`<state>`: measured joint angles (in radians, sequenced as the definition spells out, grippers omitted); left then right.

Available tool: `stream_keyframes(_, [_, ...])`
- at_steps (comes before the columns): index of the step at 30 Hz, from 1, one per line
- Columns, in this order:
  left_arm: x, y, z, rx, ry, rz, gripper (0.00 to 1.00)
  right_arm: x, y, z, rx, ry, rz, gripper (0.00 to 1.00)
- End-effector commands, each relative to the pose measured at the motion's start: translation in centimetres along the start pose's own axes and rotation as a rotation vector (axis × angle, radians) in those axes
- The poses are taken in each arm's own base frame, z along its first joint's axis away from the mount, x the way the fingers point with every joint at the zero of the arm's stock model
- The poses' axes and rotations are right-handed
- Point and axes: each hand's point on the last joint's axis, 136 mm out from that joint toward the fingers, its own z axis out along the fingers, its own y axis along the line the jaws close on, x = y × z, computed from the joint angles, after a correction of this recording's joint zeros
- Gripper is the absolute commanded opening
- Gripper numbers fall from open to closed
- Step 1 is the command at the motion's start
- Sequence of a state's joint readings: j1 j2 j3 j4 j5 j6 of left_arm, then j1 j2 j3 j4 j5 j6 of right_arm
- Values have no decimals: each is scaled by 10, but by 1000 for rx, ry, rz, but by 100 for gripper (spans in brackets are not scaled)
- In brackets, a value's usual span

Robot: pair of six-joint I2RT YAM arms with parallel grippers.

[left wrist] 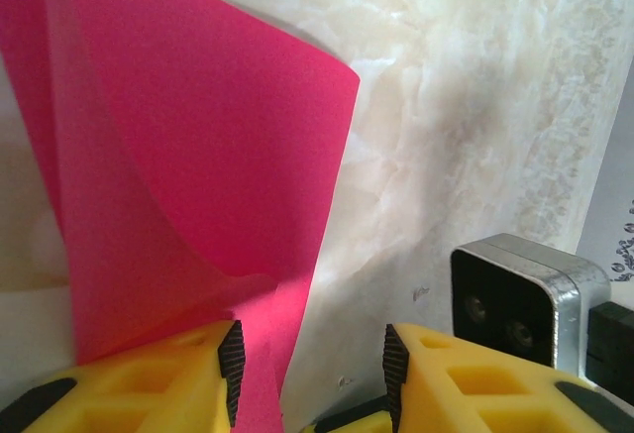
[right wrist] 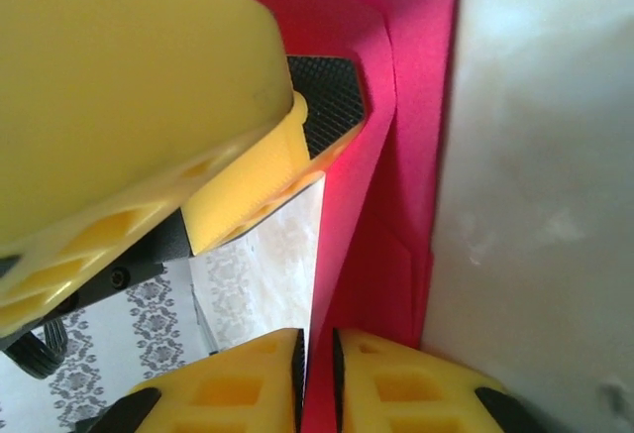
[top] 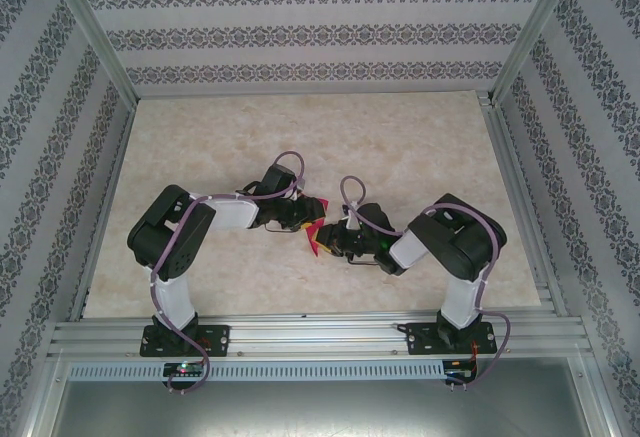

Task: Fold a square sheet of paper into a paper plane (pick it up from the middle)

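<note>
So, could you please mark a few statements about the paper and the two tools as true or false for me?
1. The pink paper lies flat on the table. False: it stands up, curved, between the two tools.
2. The left tool has its jaws apart, with the paper against one pad. True.
3. The right tool has its jaws nearly together, with paper between them. True.
4. The tools sit at opposite edges of the table. False: in the top view they meet near the table's middle.
</note>
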<state>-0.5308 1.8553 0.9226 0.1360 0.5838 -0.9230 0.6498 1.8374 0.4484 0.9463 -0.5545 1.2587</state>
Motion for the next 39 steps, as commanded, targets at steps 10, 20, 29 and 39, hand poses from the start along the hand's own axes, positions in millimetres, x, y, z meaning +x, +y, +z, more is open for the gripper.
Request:
stream_keyframes(10, [15, 17, 6, -59, 57, -14, 45, 24, -21, -5, 236, 110, -81, 14])
stream_keyframes(20, [18, 19, 5, -58, 55, -32, 45, 24, -9, -7, 217, 81, -78, 24])
stream_keyframes(29, [14, 13, 1, -41, 33, -73, 45, 30, -12, -14, 390, 68, -187, 36])
stream_keyframes(39, [12, 14, -1, -47, 4, -122, 45, 33, -28, -31, 641, 72, -325, 28])
